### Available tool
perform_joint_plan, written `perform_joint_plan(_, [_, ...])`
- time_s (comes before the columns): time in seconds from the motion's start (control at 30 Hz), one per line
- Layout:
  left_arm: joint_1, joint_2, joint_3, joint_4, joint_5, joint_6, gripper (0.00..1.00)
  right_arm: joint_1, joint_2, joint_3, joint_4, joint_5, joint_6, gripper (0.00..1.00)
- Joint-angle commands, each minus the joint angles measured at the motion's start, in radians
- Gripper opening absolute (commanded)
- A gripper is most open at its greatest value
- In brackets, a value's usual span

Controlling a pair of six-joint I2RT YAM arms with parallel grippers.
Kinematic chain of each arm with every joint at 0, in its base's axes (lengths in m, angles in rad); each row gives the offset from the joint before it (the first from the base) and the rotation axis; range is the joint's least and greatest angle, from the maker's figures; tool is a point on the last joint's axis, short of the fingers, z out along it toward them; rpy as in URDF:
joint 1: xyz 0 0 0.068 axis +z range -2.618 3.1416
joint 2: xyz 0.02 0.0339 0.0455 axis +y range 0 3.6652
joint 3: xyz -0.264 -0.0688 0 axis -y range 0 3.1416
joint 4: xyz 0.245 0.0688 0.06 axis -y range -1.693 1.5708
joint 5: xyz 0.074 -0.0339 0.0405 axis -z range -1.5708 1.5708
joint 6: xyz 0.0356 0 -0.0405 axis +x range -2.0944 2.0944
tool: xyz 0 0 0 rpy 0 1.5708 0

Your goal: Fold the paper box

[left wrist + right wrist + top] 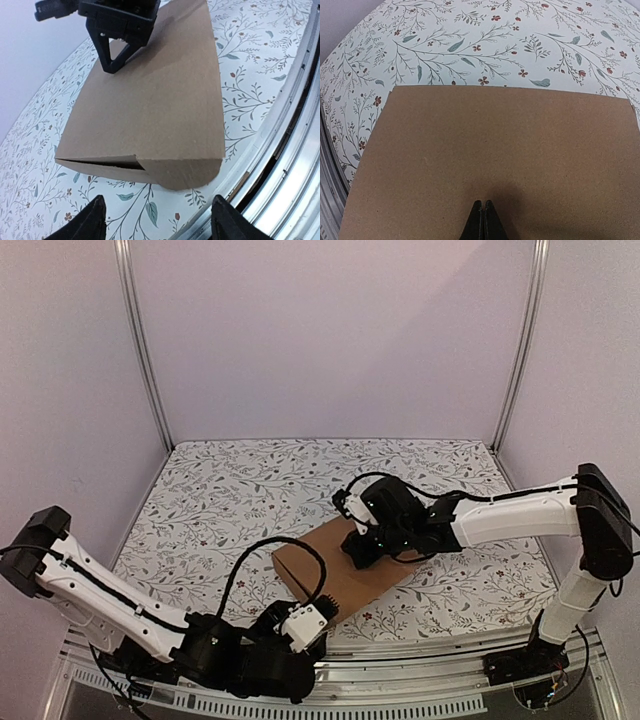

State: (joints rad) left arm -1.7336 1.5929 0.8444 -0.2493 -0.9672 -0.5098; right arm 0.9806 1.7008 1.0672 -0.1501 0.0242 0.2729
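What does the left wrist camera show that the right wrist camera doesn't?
Only the left wrist view shows the paper box's near front edge with a dark gap under the lid, the right arm resting its jaws tip-down on the lid, the metal rail, and the left jaws standing open with nothing between them. Only the right wrist view shows, from behind, that the right jaws meet with no gap. Both share the brown lid and the flowered cloth.
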Motion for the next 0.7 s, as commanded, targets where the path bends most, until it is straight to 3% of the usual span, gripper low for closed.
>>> perform_joint_plan(0.0, [-0.017, -0.065, -0.049, 0.075, 0.116, 0.044, 0.73, -0.004, 0.058, -0.072, 0.056, 0.002, 0.032, 0.00])
perform_joint_plan(0.33, [0.043, -0.182, -0.096, 0.162, 0.175, 0.113, 0.75, -0.004, 0.110, -0.138, 0.123, -0.012, 0.053, 0.00])
perform_joint_plan(0.6, [0.289, -0.378, -0.188, 0.232, 0.362, 0.088, 0.72, -0.006, -0.051, -0.123, 0.049, 0.038, 0.025, 0.00])
perform_joint_plan(0.67, [0.346, -0.409, -0.191, 0.232, 0.407, 0.075, 0.72, -0.009, -0.112, -0.112, 0.010, 0.059, 0.010, 0.05])
